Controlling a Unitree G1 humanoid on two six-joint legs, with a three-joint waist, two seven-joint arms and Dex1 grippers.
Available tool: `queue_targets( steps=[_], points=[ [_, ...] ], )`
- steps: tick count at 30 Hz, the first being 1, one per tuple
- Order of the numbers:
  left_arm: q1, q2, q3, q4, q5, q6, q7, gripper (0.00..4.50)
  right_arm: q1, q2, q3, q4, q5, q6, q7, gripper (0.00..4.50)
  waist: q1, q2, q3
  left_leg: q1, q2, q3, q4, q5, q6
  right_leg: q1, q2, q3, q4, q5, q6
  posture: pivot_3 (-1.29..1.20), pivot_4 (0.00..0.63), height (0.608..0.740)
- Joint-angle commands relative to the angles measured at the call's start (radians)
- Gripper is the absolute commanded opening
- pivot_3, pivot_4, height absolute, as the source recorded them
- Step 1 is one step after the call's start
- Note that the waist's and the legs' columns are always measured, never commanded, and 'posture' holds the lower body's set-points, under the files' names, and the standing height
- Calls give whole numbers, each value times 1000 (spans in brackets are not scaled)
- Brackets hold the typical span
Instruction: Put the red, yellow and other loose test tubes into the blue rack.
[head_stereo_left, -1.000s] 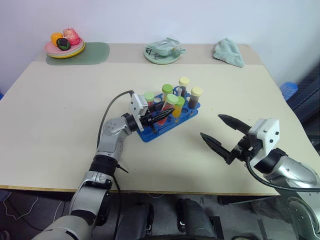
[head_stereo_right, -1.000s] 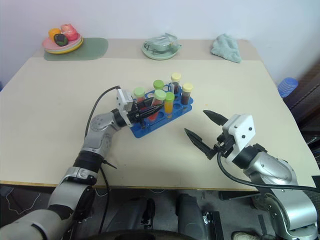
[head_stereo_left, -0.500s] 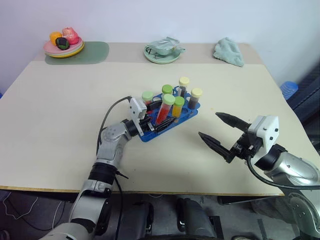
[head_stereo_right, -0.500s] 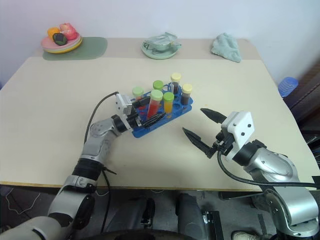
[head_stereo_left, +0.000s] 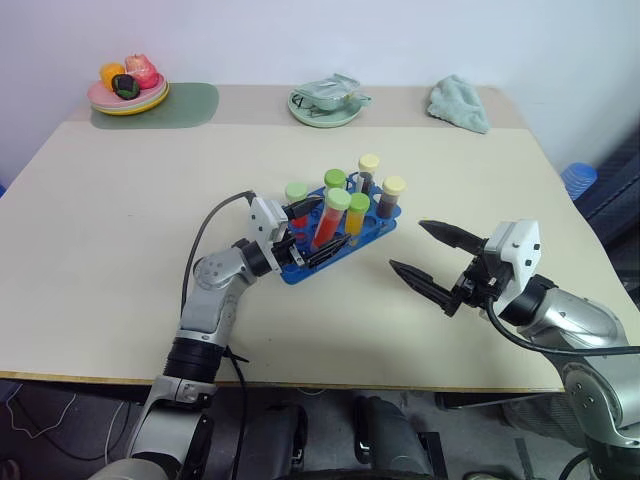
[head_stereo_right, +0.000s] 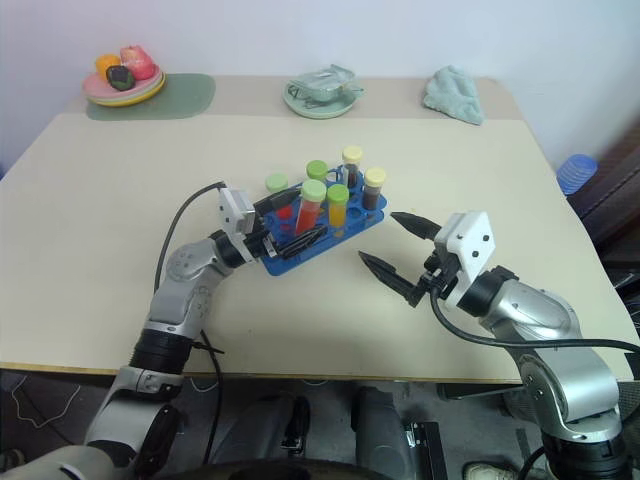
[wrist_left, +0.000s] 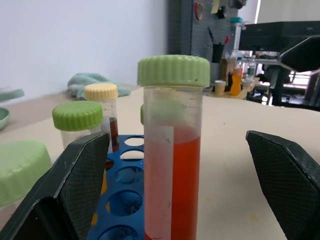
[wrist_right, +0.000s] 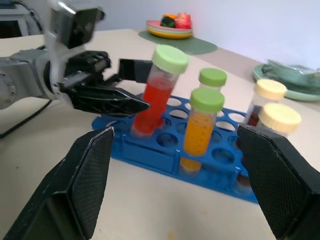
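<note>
The blue rack (head_stereo_left: 297, 270) stands mid-table with several capped tubes in its holes. A red tube (head_stereo_left: 323, 225) with a green cap and white label leans in a front hole. Beside it stands a yellow-orange tube (head_stereo_left: 357, 213) with a green cap. Two dark brown tubes with cream caps (head_stereo_left: 392, 195) sit at the far end. My left gripper (head_stereo_left: 330, 222) is open, with a finger on each side of the red tube (wrist_left: 172, 165) and not touching it. To the right of the rack hovers my right gripper (head_stereo_left: 405, 245), open and empty, pointing at the rack (wrist_right: 150, 150).
A plate of fruit (head_stereo_left: 128, 95) on a green mat sits at the far left corner. A pale green dish (head_stereo_left: 325, 105) and a teal cloth (head_stereo_left: 458, 103) lie along the back edge. The left arm's black cable loops above the table.
My left gripper has opened and let go of the red tube, which now leans in the rack. The hand has drawn back a little toward me.
</note>
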Motion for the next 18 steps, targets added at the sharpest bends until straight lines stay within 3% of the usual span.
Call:
queue_targets(
  steps=[1, 18],
  points=[
    [6, -1, 15, -51, -21, 2, 20, 4454, -21, 0, 0, -13, 7, -9, 2, 4009, -1, 0, 0, 0, 0, 0, 0, 0, 0, 0, 0, 0, 0, 0, 0, 0, 150, 740],
    [86, 57, 16, -156, -65, -18, -28, 4454, -209, 36, 115, 125, -35, -43, 61, 4009, -1, 0, 0, 0, 0, 0, 0, 0, 0, -1, 0, 0, 0, 0, 0, 0, 150, 740]
  ],
)
